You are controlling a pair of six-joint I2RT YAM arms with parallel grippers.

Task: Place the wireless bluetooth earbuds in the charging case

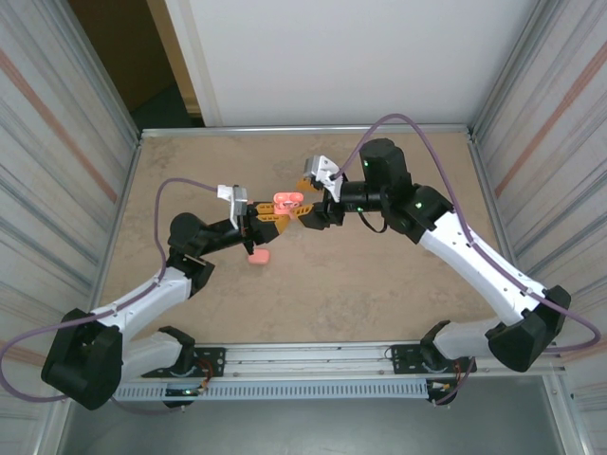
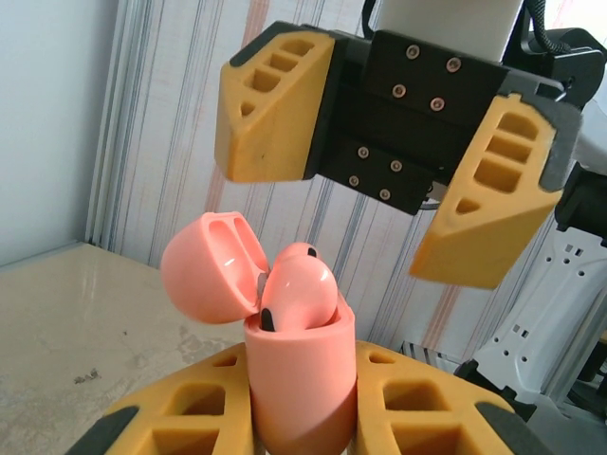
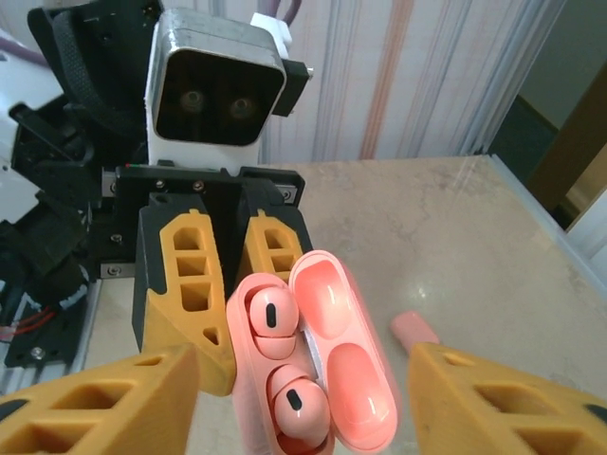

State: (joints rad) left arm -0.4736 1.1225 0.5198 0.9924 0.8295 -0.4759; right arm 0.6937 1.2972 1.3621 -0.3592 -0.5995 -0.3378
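The pink charging case [image 2: 302, 379] stands upright between my left gripper's [image 2: 303, 403] yellow fingers, which are shut on its body. Its lid [image 2: 211, 268] hangs open to one side. Two salmon-pink wireless bluetooth earbuds [image 3: 273, 318] [image 3: 302, 406] sit in the case's wells, heads up. My right gripper [image 3: 303, 412] hovers over the case [image 3: 248, 379] with its fingers [image 3: 95, 403] spread wide on either side, touching nothing. From above, the case [image 1: 287, 201] is held off the table where the left gripper [image 1: 268, 221] and the right gripper [image 1: 305, 210] meet.
Another pink rounded box [image 1: 258, 257] lies on the beige table [image 1: 379, 294] just below the left gripper; it also shows beyond the case as a pink box [image 3: 414, 330]. Striped walls enclose the table on both sides.
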